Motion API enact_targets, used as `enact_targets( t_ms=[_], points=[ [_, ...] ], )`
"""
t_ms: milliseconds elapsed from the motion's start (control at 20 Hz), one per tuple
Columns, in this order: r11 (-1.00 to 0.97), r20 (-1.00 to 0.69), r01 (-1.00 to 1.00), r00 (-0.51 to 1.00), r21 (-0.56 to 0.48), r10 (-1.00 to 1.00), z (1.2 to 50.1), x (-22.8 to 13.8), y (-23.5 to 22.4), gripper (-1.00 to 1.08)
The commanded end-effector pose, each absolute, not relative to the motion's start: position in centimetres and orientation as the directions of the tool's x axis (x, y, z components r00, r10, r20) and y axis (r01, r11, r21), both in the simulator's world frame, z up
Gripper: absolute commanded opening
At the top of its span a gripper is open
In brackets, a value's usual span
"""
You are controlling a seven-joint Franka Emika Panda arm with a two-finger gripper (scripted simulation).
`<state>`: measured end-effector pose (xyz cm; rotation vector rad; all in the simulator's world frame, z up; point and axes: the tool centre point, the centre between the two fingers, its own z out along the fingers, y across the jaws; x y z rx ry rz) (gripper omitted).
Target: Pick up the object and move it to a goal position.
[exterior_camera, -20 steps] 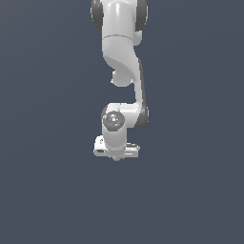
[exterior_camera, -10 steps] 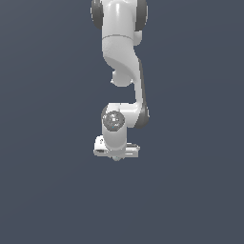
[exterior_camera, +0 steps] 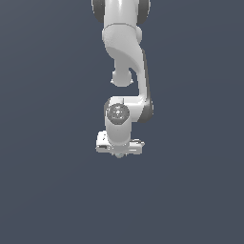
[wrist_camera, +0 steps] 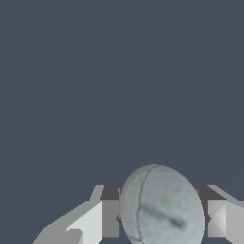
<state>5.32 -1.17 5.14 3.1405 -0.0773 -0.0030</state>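
Claw [wrist_camera: 159,219] part-open, fingers [wrist_camera: 93,221] flanking pale grey-green ball [wrist_camera: 162,207]; contact either side, ball gripped. Step judged: lift and carry stage. Next move: keep lifting, carry to goal.

Open slate-grey surface spreads on every side of the claw [exterior_camera: 119,151] in the exterior view, with nothing standing in any path. In the wrist view, only the ball [wrist_camera: 162,206] fills the gap between the fingers [wrist_camera: 217,218].
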Motion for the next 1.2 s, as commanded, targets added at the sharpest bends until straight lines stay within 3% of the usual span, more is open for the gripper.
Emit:
enact_targets(
  t_ms=[0, 800, 1150],
  points=[
    [-0.999, 0.000, -0.049, 0.999, 0.000, -0.049, 6.9, 5.2, -0.4, -1.00],
    [-0.999, 0.000, -0.049, 0.999, 0.001, -0.049, 23.0, 3.9, 6.8, -1.00],
    [-0.999, 0.000, -0.049, 0.999, 0.001, -0.049, 27.7, 3.7, 8.9, -1.00]
  ],
)
